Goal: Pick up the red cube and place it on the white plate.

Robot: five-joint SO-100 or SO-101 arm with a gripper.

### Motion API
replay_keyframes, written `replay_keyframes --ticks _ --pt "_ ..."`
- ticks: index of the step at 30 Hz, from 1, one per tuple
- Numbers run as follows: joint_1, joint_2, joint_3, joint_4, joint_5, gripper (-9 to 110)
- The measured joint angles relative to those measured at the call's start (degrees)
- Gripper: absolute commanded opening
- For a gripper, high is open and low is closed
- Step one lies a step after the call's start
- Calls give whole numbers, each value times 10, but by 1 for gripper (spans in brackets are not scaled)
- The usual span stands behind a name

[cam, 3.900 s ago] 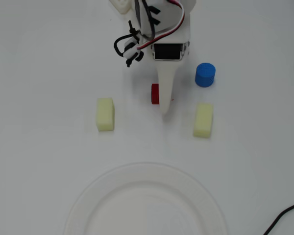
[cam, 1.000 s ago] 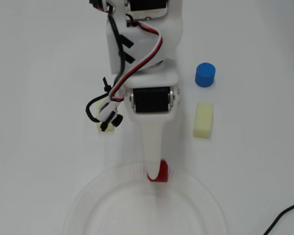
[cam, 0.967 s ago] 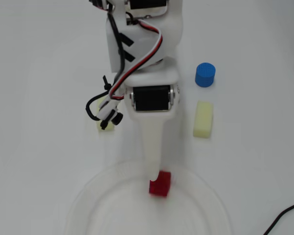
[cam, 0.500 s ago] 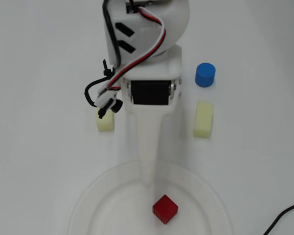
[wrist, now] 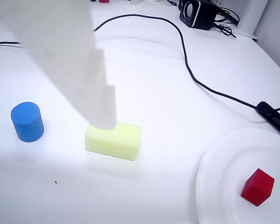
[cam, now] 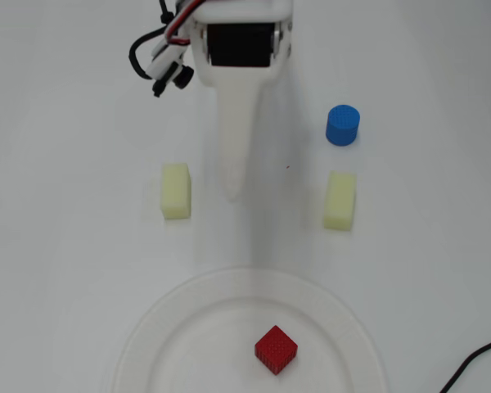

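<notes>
In the overhead view, the red cube [cam: 276, 349] lies on the white plate [cam: 155, 344], a little right of the plate's middle, turned so that one corner points to the bottom edge. The plate is cut off by the bottom of the picture. The gripper [cam: 232, 193] comes down from the top and its white finger ends between two pale yellow blocks, the left block [cam: 176, 190] and the right block [cam: 340, 200]. It touches neither of them and holds nothing. Only one long finger can be seen clearly, so I cannot tell if the claw is closed or released. A blue cylinder [cam: 343, 124] stands just above the right block. A black cable [cam: 475, 365] enters at the lower right corner.

In the wrist view, the cube [wrist: 257, 186] sits on the plate [wrist: 214, 182] at the lower right, well apart from the gripper. The white finger [wrist: 91, 93] reaches down from the upper left, and its tip is in front of a yellow block [wrist: 114, 141]. The cylinder [wrist: 27, 122] stands upright to the left of this block. A black cable [wrist: 196, 79] runs over the table toward a black speaker [wrist: 196, 14] at the top.
</notes>
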Motion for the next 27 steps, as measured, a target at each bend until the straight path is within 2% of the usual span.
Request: replay_keyframes --ticks 9,18,23,27 --pt "6 361 466 -192 -65 44" --pt "44 678 893 -412 -83 43" --pt "38 875 1085 -427 -106 40" --pt "36 1021 1179 -402 -107 35"
